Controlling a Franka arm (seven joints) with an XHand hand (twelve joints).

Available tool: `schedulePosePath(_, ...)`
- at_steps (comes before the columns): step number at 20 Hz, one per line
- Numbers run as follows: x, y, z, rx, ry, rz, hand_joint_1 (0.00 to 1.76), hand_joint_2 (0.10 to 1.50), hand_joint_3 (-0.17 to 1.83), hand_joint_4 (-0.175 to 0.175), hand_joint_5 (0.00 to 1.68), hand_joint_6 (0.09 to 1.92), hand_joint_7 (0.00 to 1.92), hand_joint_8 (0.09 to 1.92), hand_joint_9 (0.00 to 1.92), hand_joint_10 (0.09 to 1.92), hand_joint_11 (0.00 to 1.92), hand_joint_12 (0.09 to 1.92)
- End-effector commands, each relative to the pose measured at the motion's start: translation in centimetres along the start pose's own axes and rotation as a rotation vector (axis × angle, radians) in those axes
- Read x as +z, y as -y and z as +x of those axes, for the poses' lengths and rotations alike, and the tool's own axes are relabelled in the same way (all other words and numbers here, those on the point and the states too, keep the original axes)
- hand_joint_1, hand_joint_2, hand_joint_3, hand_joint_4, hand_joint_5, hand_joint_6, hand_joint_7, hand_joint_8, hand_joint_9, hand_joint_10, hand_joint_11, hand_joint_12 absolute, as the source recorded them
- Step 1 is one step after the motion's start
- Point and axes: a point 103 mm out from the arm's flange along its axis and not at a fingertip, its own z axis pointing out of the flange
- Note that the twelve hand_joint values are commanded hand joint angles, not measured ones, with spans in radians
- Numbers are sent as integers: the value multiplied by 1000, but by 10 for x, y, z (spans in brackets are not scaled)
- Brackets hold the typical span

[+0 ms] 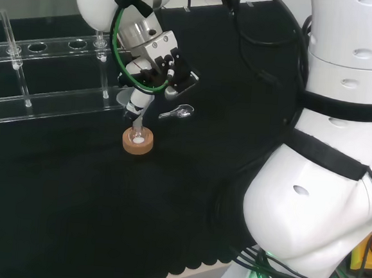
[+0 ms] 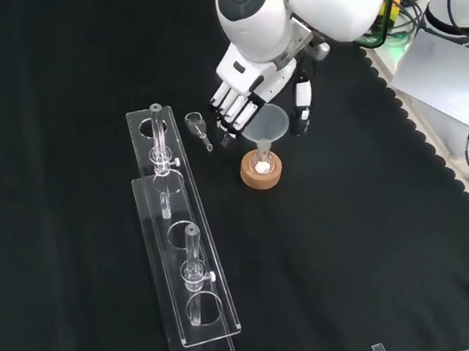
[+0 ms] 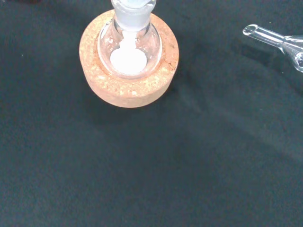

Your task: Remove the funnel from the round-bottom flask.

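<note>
A small round-bottom flask (image 2: 261, 167) with white powder in its bulb (image 3: 129, 59) sits upright in a cork ring (image 2: 260, 176) (image 1: 138, 142) (image 3: 128, 85) on the black cloth. A clear funnel (image 2: 269, 122) (image 1: 127, 98) stands over the flask's neck (image 3: 133, 12), its stem pointing down into it. The hand (image 2: 249, 80) (image 1: 158, 65) comes down from above. Its fingers (image 2: 230, 108) lie along one side of the funnel's rim and its thumb (image 2: 302, 106) on the other side.
A small clear glass scoop (image 2: 199, 125) (image 1: 177, 113) (image 3: 279, 39) lies on the cloth close beside the hand. A long clear rack (image 2: 182, 221) (image 1: 47, 96) holding a few test tubes stretches to the left in both fixed views. The arm's white links (image 1: 326, 156) fill the head view's right.
</note>
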Motion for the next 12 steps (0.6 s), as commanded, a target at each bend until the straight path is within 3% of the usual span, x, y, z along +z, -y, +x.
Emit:
schedulePosePath(1,0,3,1,7,48,18,543,776,157,-45,190,87,18,623,274,741,162,1500)
schedulePosePath(8,3,6,-1,12,74,46,549,777,158,-44,217,87,33,648,309,758,162,1500)
schedulePosePath(12,1,6,0,13,85,37,558,776,171,-48,286,87,142,699,458,691,181,1481)
